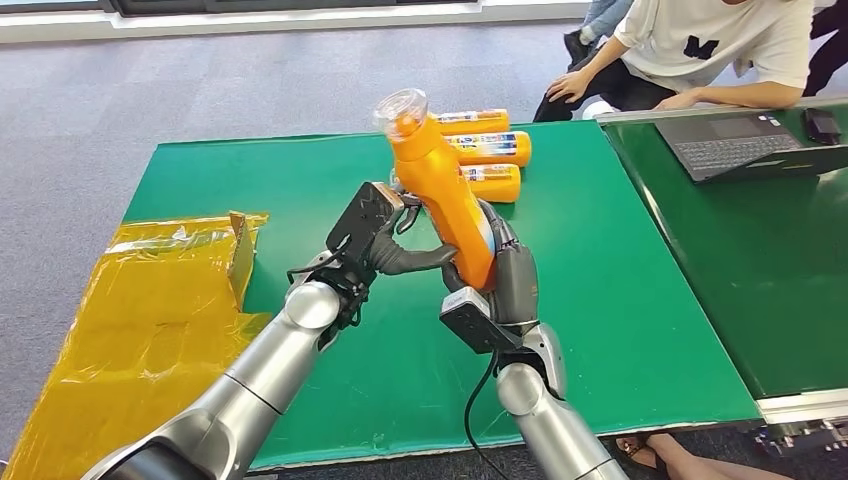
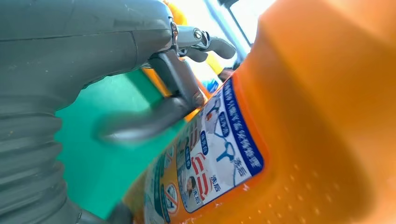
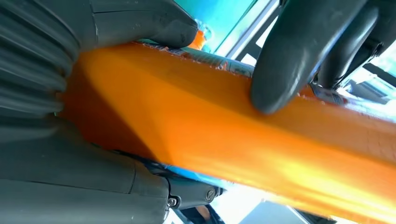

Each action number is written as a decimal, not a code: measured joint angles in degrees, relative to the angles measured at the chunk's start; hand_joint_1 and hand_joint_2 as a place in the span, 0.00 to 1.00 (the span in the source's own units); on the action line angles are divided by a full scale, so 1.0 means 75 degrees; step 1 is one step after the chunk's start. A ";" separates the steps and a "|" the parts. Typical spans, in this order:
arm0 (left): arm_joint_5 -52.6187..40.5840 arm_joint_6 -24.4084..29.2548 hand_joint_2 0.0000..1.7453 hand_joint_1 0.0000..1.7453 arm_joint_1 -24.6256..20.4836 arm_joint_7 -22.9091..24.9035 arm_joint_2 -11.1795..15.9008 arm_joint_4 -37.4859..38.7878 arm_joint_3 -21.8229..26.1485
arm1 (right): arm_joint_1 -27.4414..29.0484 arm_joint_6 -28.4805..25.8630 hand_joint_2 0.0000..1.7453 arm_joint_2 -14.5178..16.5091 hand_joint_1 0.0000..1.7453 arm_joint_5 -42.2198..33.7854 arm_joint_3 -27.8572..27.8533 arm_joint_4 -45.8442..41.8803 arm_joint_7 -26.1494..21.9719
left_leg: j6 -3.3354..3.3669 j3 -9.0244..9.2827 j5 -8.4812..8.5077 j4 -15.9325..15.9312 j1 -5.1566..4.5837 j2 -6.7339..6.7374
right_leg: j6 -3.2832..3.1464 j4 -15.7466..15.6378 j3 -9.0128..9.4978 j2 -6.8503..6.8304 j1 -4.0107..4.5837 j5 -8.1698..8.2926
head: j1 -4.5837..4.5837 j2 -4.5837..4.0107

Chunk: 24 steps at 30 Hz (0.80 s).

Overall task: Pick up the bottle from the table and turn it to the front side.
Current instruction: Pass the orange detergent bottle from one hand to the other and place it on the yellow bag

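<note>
Head view showed a long green-topped desk with crumpled yellow plastic sheeting at its left end. Above the desk's middle, a tall orange plastic bottle with a clear cap stood tilted in the air. The right hand wrapped its fingers around the bottle's lower body; the left hand touched its left side, fingers apart. Three similar orange bottles lay at the far edge.

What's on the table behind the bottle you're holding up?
Three orange bottles lie on their sides on the green table, stacked in a row behind the held bottle. Their left ends are covered by it.
</note>
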 joint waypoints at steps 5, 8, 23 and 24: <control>-0.0518 0.0589 1.00 0.00 0.0057 -0.0200 0.0371 -0.0046 0.0420 | 0.0330 -0.0065 1.00 -0.0133 1.00 0.0253 0.0092 -0.0790 -0.0017 | -0.0008 0.0005 -0.0002 -0.0002 -0.0003 0.0035 | -0.0006 0.0001 -0.0011 0.0027 0.0005 0.0004 | -0.0001 0.0000; -0.0801 0.0855 1.00 0.00 0.0174 -0.0175 0.0532 -0.0274 0.0708 | 0.0591 -0.0060 1.00 -0.0195 1.00 0.0362 0.0197 -0.1178 -0.0075 | -0.0011 -0.0011 0.0007 -0.0003 0.0001 -0.0001 | -0.0014 0.0001 -0.0016 -0.0009 0.0014 0.0002 | -0.0002 0.0000; -0.1006 0.0984 1.00 0.00 0.0541 -0.0055 0.0854 -0.0697 0.1448 | 0.0917 0.0014 1.00 -0.0299 1.00 0.0454 0.0475 -0.1837 -0.0089 | -0.0010 -0.0019 0.0012 -0.0002 0.0004 -0.0016 | -0.0013 0.0002 -0.0016 -0.0016 0.0007 0.0004 | -0.0002 0.0000; -0.1019 0.1006 1.00 0.00 0.0544 -0.0034 0.0862 -0.0698 0.1478 | 0.0916 0.0036 1.00 -0.0301 1.00 0.0453 0.0476 -0.1847 -0.0084 | -0.0010 -0.0019 0.0012 -0.0002 0.0004 -0.0016 | -0.0013 0.0002 -0.0016 -0.0016 0.0007 0.0004 | -0.0001 0.0000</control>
